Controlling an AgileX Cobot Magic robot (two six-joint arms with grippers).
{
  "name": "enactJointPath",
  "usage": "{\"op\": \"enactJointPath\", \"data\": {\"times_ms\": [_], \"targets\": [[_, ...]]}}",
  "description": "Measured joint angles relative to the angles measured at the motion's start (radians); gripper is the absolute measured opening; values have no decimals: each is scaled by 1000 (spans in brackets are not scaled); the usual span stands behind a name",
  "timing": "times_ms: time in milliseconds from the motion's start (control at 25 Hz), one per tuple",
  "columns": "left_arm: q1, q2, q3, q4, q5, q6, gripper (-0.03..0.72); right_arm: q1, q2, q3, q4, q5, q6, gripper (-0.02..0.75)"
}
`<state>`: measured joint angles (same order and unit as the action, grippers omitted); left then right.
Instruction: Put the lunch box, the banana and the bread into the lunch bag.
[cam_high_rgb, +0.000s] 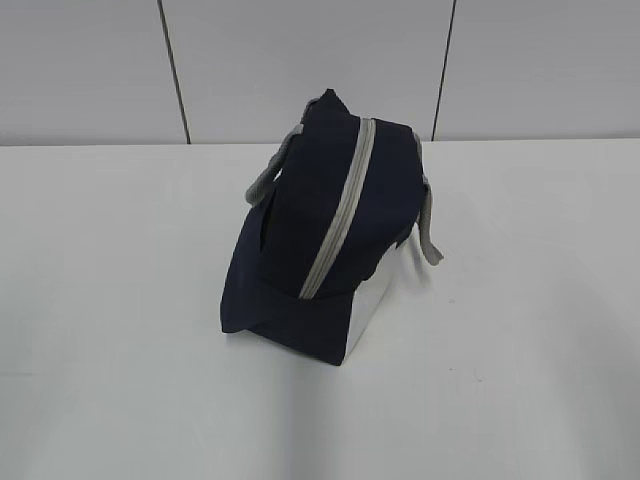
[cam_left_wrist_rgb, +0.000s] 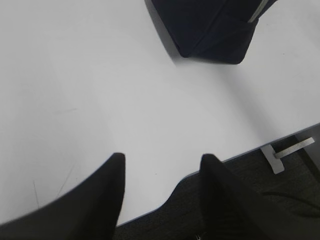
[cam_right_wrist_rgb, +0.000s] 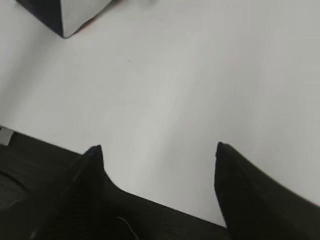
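The navy lunch bag stands in the middle of the white table, its grey zipper running shut along the top and grey handles hanging on both sides. A corner of the lunch bag shows at the top of the left wrist view, and its white end panel at the top left of the right wrist view. My left gripper is open over the table's near edge, nothing between its fingers. My right gripper is open too and empty, likewise at the near edge. The lunch box, banana and bread are out of view.
The table's front edge runs under both grippers, with dark floor below. A grey metal bracket sticks out under the table edge on the left arm's side. A tiled white wall rises behind the table.
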<state>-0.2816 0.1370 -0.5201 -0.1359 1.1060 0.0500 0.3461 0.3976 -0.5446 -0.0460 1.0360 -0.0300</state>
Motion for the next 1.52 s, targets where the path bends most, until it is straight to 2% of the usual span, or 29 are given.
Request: {"op": "enactJointPath", "data": {"times_ms": [360,720,1520], "targets": [[0,0,0,0,0,0,328,-216,-230,17,-51,51,30,512],[0,0,0,0,-1,0,289,-314,-393,43,-42,95,10,512],[0,0,0,0,-2,0,288,-325,-414,43,-38,101,2,512]]}}
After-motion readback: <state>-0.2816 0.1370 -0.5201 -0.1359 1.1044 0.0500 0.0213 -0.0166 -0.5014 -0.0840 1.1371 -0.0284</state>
